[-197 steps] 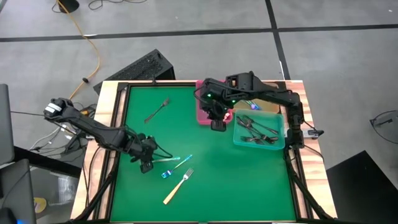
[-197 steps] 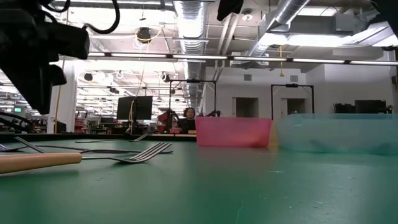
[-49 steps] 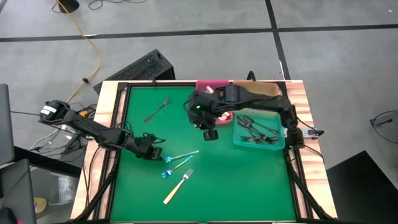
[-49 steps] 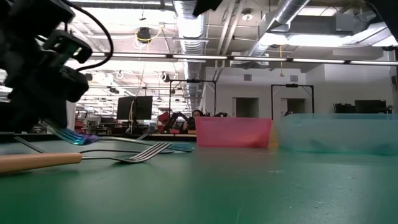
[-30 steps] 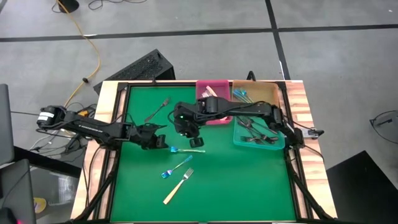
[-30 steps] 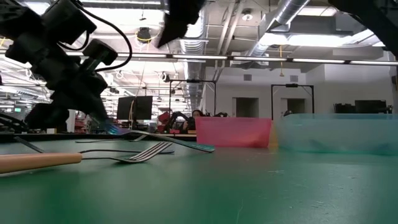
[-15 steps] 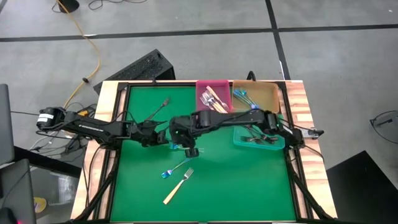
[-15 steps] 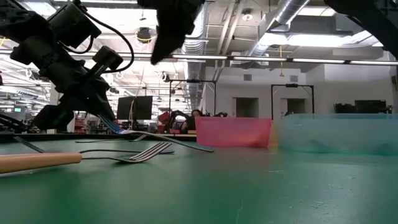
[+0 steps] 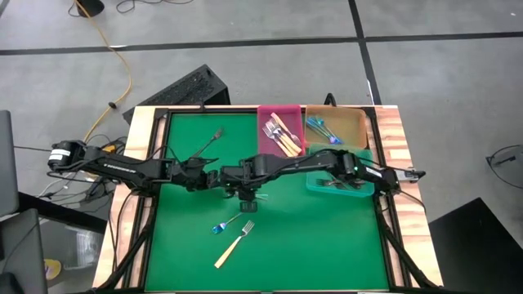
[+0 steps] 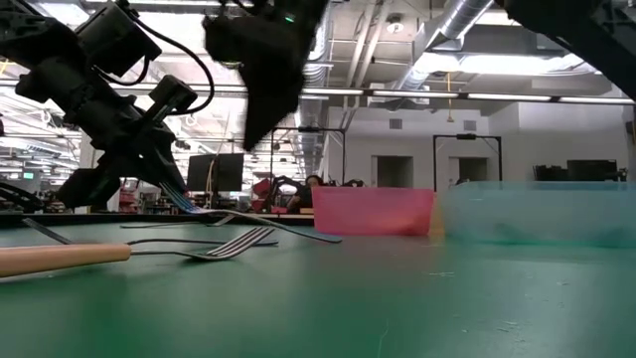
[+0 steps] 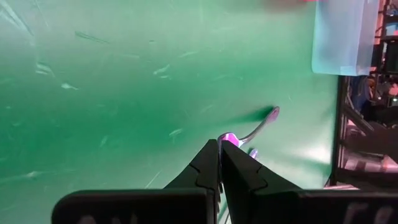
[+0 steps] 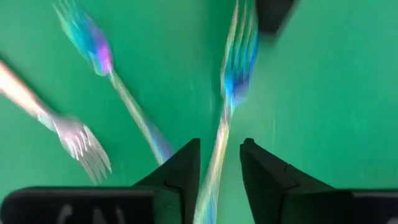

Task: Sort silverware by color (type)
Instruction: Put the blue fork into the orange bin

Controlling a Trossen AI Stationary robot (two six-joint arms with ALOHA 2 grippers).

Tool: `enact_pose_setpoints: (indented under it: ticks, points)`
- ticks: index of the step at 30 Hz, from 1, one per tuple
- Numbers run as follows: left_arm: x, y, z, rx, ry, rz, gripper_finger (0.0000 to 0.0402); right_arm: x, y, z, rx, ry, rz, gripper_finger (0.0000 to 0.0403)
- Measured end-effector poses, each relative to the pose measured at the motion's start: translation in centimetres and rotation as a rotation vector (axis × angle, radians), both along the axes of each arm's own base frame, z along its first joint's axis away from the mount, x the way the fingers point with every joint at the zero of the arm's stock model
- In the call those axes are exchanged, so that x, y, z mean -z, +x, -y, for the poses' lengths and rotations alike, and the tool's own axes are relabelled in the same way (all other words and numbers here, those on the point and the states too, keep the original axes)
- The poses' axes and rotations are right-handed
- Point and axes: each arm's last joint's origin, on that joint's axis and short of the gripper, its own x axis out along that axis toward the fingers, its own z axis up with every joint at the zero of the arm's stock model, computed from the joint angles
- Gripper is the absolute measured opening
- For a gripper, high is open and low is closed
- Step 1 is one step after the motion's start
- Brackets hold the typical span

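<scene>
Pinching a slim, glossy iridescent fork (image 12: 233, 74) in my shut left gripper (image 11: 219, 163), I straddle its shaft with my parted right gripper (image 12: 219, 163). My right wrist view shows a second rainbow fork (image 12: 106, 74) at its nine o'clock.

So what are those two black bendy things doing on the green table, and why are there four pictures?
They are robot arms, each ending in a two-finger gripper. One camera looks down from above, one sits low at table height, and one rides on each wrist. The left gripper is shut on a shiny blue fork, holding it over the green table. The right gripper has come to meet it, its fingers open around that fork, as its wrist camera shows. On the table lie another blue fork, a tan-handled fork and a dark fork. Sorted forks fill the pink bin, the tan bin and the clear bin.
</scene>
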Motion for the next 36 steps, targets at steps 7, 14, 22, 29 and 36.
enact_pose_setpoints:
  ticks: [7,14,22,29,36]
  points:
    - [0.0,0.0,0.0,0.000,0.010,-0.001,0.0000,3.2,1.1,-0.2,0.042,0.045,-0.034,0.0216]
    - [0.1,-0.1,0.0,0.007,0.016,-0.010,0.0000,4.9,2.0,-0.3,0.076,-0.048,-0.003,0.0238]
    - [0.1,-0.1,0.0,0.021,0.026,-0.014,0.0000,4.5,2.3,-0.1,0.020,-0.072,0.036,0.0228]
    - [0.3,-0.3,0.0,0.023,0.039,-0.045,0.0000,4.4,2.4,0.4,-0.021,-0.088,0.039,0.0222]
    - [0.3,-0.3,0.0,0.031,0.049,-0.044,0.0000,4.4,2.5,0.7,-0.072,-0.080,0.043,0.0222]
